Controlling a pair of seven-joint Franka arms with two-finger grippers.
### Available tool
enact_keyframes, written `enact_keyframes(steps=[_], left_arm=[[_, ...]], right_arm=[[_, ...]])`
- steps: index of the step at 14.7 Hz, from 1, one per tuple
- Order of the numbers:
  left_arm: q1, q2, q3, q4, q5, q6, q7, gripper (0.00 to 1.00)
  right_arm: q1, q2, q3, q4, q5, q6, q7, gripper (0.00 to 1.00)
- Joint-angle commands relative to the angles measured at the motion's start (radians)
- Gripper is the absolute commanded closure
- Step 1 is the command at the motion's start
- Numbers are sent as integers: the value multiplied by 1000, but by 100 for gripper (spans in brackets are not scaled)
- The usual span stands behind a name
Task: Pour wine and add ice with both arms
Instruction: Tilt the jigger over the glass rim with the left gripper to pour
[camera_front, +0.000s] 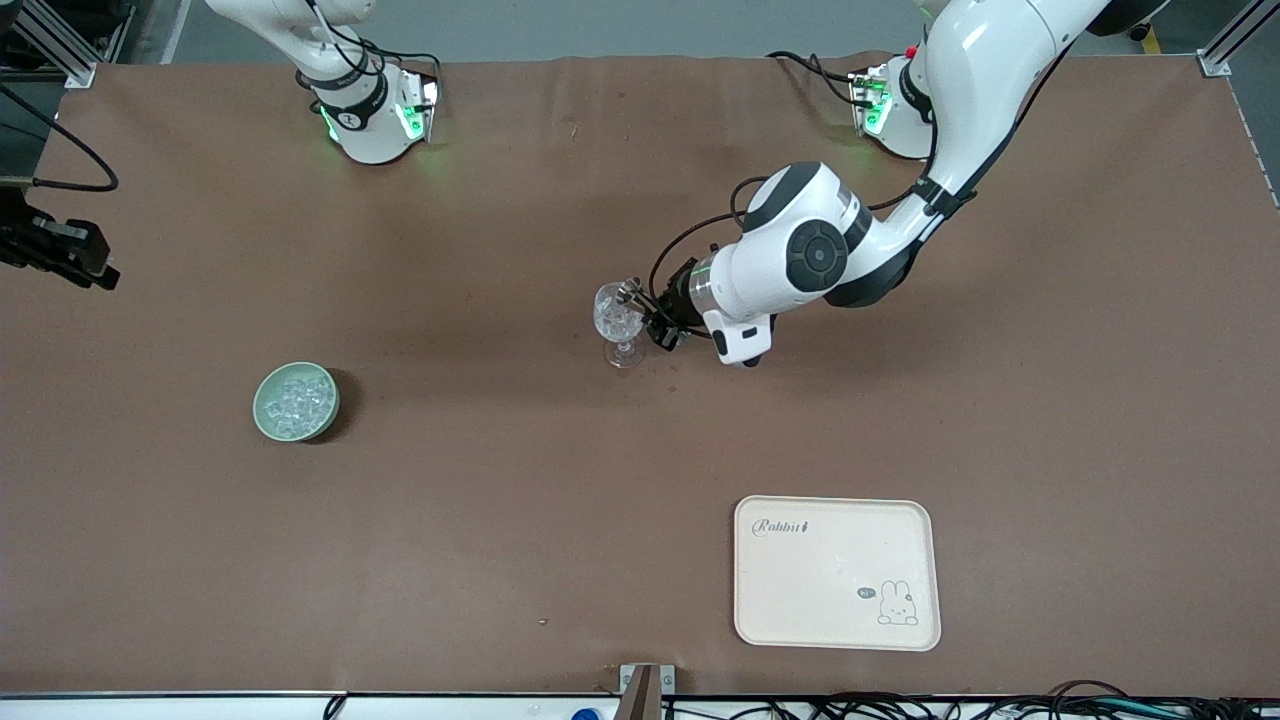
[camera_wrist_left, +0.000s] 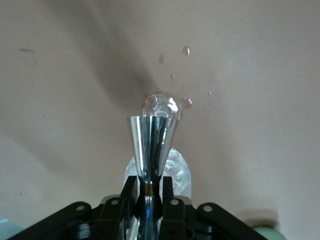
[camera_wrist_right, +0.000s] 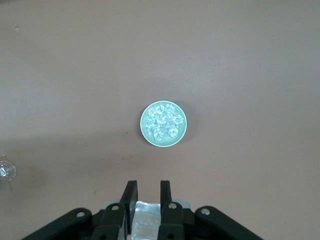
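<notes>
A clear patterned stemmed glass (camera_front: 620, 318) (camera_wrist_left: 181, 167) stands mid-table. My left gripper (camera_front: 645, 312) (camera_wrist_left: 148, 182) is beside its rim, shut on the narrow waist of a shiny steel jigger (camera_wrist_left: 150, 142) that is tipped over the glass. Small reddish drops (camera_wrist_left: 186, 50) dot the table near the glass; I cannot tell whether wine is in it. The ice (camera_front: 297, 398) (camera_wrist_right: 162, 123) fills a pale green bowl (camera_front: 262, 412) (camera_wrist_right: 144, 131) toward the right arm's end. My right gripper (camera_wrist_right: 148, 186) waits high over that bowl, fingers closed on a clear ice cube between the tips.
A cream tray (camera_front: 800, 580) with a rabbit drawing lies near the table's front edge, toward the left arm's end. Black cabled hardware (camera_front: 55, 255) juts in at the right arm's end. Brown covering spans the table.
</notes>
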Motion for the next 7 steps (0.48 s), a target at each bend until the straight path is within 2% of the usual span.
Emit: enact_keyframes(steps=[1, 7], left_arm=[[-2, -2, -10, 33, 86, -26, -75, 100], [-16, 2, -33, 59, 237, -55, -192, 100]], right_arm=[[-2, -27, 0, -29, 14, 5, 10, 99], [-2, -27, 0, -29, 14, 5, 10, 99]])
